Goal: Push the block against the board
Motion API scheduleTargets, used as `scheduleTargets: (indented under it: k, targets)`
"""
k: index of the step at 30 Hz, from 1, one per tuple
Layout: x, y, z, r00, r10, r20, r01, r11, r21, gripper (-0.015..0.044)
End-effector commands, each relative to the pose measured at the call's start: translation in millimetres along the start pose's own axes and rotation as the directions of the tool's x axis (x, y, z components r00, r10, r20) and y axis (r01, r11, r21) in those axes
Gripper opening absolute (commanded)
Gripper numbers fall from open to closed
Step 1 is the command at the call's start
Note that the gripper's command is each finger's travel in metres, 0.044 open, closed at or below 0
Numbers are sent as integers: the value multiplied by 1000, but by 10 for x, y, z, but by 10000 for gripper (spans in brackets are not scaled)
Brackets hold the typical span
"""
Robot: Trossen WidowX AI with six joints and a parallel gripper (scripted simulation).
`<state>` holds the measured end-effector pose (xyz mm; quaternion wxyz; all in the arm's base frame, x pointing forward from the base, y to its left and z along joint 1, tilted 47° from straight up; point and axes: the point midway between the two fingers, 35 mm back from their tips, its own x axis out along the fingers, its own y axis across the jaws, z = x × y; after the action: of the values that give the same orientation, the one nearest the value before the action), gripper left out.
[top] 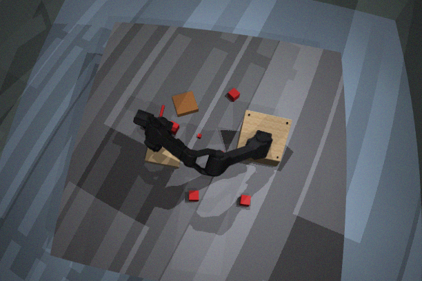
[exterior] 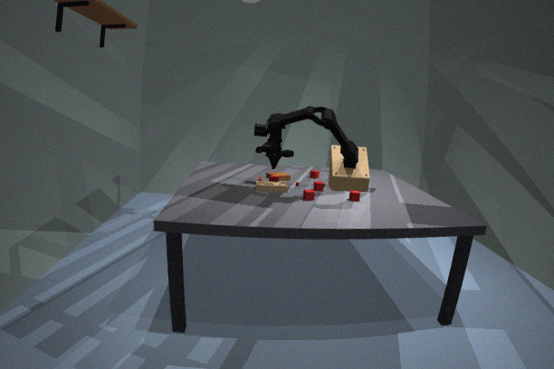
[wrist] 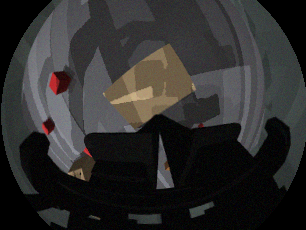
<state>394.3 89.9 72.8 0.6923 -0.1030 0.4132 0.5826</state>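
Note:
The square block point(top: 185, 103) point(exterior: 284, 176) is orange-brown and lies flat on the table. A small part of it shows between the finger bodies in the wrist view point(wrist: 167, 166). The board point(top: 158, 159) point(exterior: 272, 188) point(wrist: 160, 85) is a tan rectangle, lying flat and apart from the block. The arm covers part of the board in the top view. My gripper point(exterior: 273, 166) point(wrist: 158, 118) points down, shut and empty, above the table near the board and block. Its tips are hidden under the arm in the top view.
A red cube point(top: 174, 127) point(exterior: 274, 178) lies between block and board. A red rod point(top: 162, 111) lies left of the block. Other red cubes point(top: 234, 94) point(top: 194, 195) point(top: 245, 200) and a tiny one point(top: 199, 136) lie around. The arm stands on a wooden base point(top: 265, 120) point(exterior: 348, 184).

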Motion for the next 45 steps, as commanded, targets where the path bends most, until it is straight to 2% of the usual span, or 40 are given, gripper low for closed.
scheduleTargets:
  k: [1, 10, 20, 25, 28, 30, 45]
  targets:
    - [58, -57, -212, 1000, 2, -5, -1, 993, 116, 0]
    - [207, -154, -721, 1000, 5, -1, -4, 913, 408, 0]
    - [369, -150, -1261, 1000, 11, 8, -13, 731, 683, 0]
    - [412, -148, -1295, 1000, 11, 8, -14, 715, 699, 0]
    - [813, -145, -1289, 1000, 12, 10, -15, 715, 699, 0]
    - [933, -133, -1288, 1000, 13, 11, -17, 715, 699, 0]
    - [930, -266, -1174, 1000, 12, 11, -16, 716, 698, 0]
